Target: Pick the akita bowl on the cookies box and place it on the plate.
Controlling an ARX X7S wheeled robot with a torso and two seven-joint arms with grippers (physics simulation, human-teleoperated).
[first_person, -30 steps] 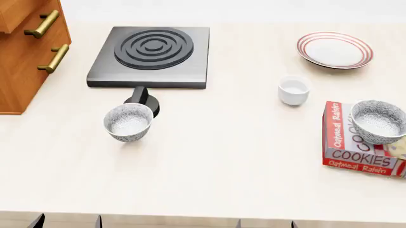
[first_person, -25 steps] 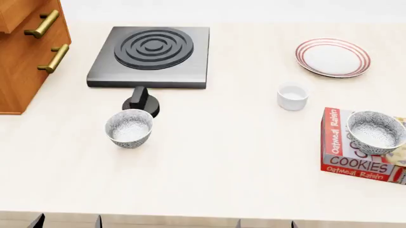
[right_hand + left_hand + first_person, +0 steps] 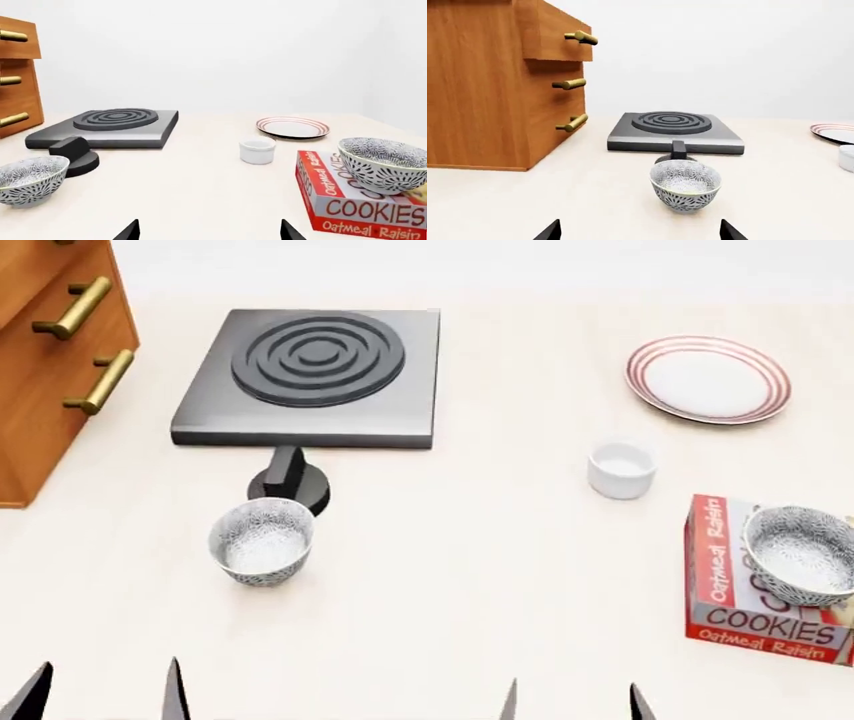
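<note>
Head view: looks steeply down over the counter, the stove (image 3: 310, 375) at upper left, 4 dark fingertip points along the lower edge.
Left wrist view: low, near the surface, facing the stove (image 3: 674, 132) head-on past a speckled bowl (image 3: 685, 184) close in front.
Right wrist view: low too, set farther to the stove's (image 3: 107, 127) right.
Shared: all 3 show the stove and the plate (image 3: 707, 379).

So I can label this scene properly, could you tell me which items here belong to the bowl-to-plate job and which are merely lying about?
Belonging to the job:
- akita bowl sitting on the cookies box
- plate
- right gripper

Lying about:
- second speckled bowl on the counter
- white cup
- hotplate with its knob
- wooden drawer cabinet
</note>
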